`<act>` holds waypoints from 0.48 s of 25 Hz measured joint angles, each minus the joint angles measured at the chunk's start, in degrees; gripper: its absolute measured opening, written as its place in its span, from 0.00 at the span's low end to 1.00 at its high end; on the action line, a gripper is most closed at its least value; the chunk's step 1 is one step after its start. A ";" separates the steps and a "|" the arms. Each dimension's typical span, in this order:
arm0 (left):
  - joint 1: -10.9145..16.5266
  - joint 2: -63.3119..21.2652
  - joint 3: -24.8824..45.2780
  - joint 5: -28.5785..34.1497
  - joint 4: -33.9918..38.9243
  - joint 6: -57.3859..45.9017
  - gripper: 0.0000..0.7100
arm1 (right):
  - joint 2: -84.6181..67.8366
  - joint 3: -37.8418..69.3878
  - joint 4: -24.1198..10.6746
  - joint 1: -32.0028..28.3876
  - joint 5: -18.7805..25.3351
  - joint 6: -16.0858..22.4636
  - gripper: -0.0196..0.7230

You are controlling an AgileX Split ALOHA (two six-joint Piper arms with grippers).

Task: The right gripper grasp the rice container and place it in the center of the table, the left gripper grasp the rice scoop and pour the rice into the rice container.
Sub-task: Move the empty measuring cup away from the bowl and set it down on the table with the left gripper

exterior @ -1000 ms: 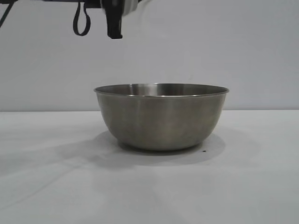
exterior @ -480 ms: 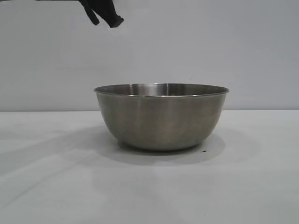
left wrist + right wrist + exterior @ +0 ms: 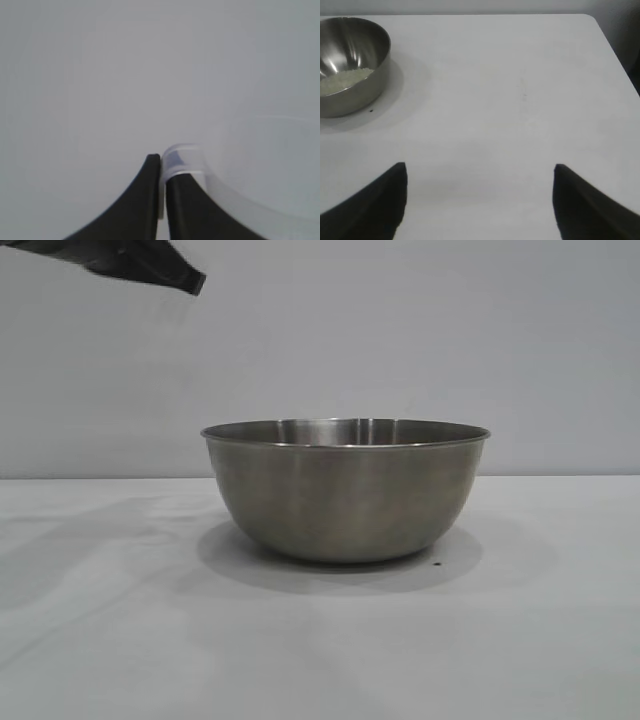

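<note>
I am holding the light, thin plastic scoop by its small handle in my closed left gripper, gently because it can slip, while my right gripper is waiting open

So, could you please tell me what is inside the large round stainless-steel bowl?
The stainless-steel bowl holds off-white rice grains, seen in the right wrist view. Its wall hides part of the floor.

grey steel rice container, off-white rice, white table, black left gripper.
</note>
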 joint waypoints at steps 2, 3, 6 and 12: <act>1.87 0.00 0.00 4.57 0.00 -3.65 0.00 | 0.00 0.00 0.00 0.00 0.00 0.00 0.72; 2.84 0.00 0.00 6.62 0.22 -5.29 0.00 | 0.00 0.00 0.00 0.00 0.00 0.00 0.72; 5.15 0.00 0.97 9.88 2.44 -10.14 0.00 | 0.00 0.00 0.00 0.00 0.00 0.00 0.72; 7.27 0.00 6.87 11.04 10.85 -21.03 0.00 | 0.00 0.00 0.00 0.00 0.00 0.00 0.72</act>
